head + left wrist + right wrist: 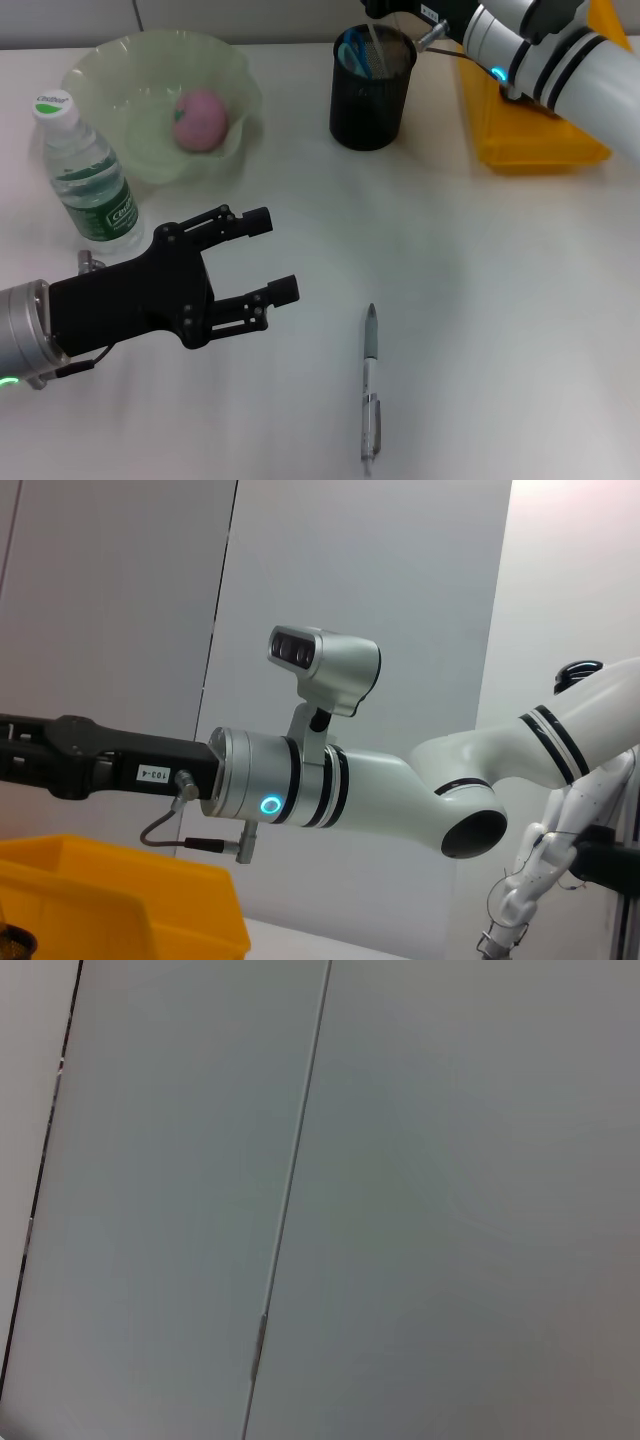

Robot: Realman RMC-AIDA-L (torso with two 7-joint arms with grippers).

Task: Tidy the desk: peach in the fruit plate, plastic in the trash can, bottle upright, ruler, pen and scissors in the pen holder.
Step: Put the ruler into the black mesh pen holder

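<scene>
Left gripper (272, 258): jaws open, empty, well above the table (480, 300), left of the pen.
Right gripper (385, 10): at the pen holder's (370, 95) rim; jaws not readable.
Pen (369, 390): flat on table, near front edge.
Peach (201, 120): in fruit plate (120, 70).
Bottle (88, 175): upright beside plate.
Yellow bin (530, 135): right of holder.

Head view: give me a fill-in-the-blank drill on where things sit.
1. The peach lies in the ____.
2. The bottle stands ____ beside the fruit plate.
3. The pen lies on the ____.
4. The left gripper has its fingers ____.

Missing words: fruit plate; upright; desk; open
</scene>
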